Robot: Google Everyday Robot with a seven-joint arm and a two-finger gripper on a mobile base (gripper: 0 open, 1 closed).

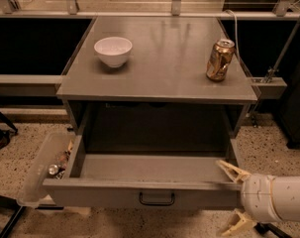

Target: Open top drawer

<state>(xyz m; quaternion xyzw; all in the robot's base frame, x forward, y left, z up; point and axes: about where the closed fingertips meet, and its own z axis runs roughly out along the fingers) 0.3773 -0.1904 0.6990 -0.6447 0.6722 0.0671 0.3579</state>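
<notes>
The top drawer [115, 195], flat matte grey with a small black bar handle [157, 199], stands pulled well out from the grey cabinet [164, 83], its shallow interior exposed. The gripper [222, 197] sits at the drawer front's right end. Its tan, wedge-shaped fingers [230, 170] are spread, one above the front's top edge and one below. A white glazed bowl [113, 50] and a dented metal can [220, 59] stand on top.

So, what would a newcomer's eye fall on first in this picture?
The top drawer, at the bottom of the view, stands pulled far out and empty inside. Next comes the gripper at the drawer's front right corner, its fingers open. On the tabletop, a white bowl stands left and a gold can right.
</notes>
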